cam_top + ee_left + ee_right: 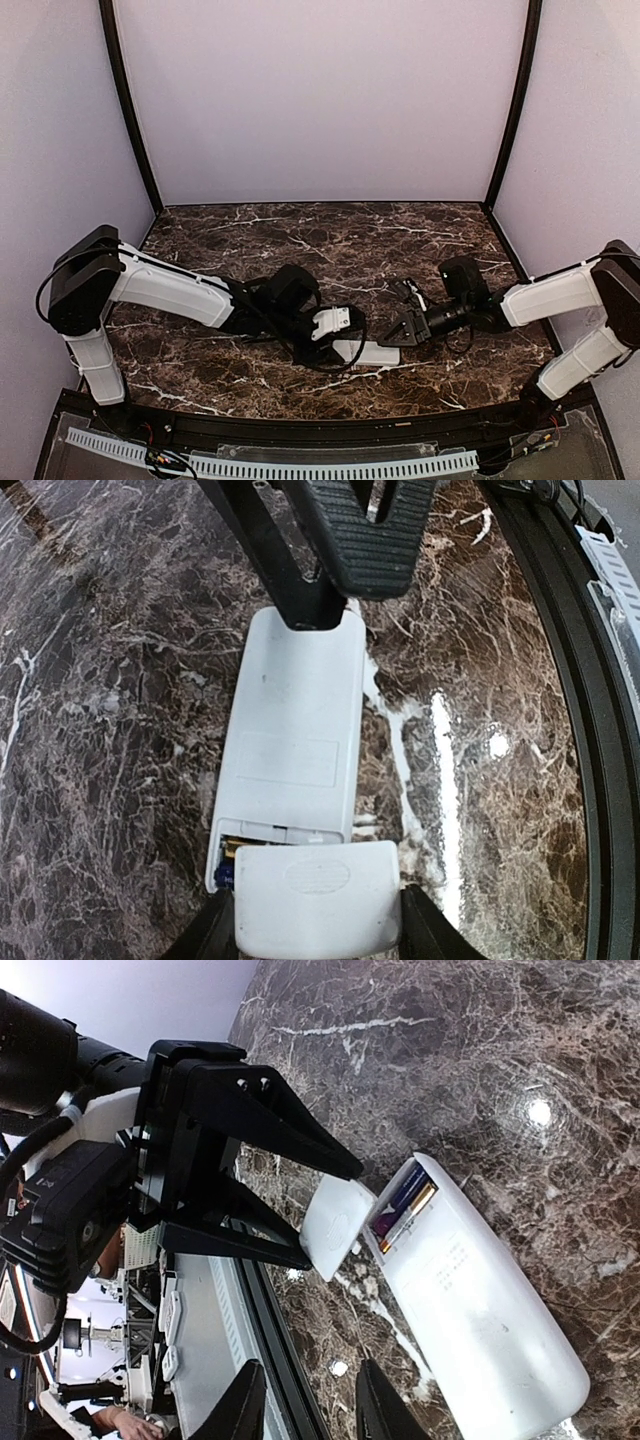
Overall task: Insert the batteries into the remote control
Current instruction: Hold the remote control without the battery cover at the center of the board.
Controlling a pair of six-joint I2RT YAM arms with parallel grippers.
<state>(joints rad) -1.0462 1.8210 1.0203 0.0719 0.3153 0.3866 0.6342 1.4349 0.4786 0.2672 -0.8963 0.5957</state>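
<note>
The white remote control [295,730] lies back-up on the marble table [100,730], also seen in the top view [380,354]. Its battery bay at the near end stands uncovered. Two batteries [405,1205] lie side by side inside, and one blue end [225,865] peeks out. My left gripper [315,930] is shut on the white cover piece [315,895], holding it tilted at the bay's mouth. My right gripper [310,1405] is partly open with only table between its fingers, beside the remote [480,1310]. Its fingers [365,540] hang over the remote's far end.
The table's black front rail [600,730] runs close to the remote's side. Both arms [170,290] [550,295] meet low near the front middle of the table. Plain walls enclose the back and sides.
</note>
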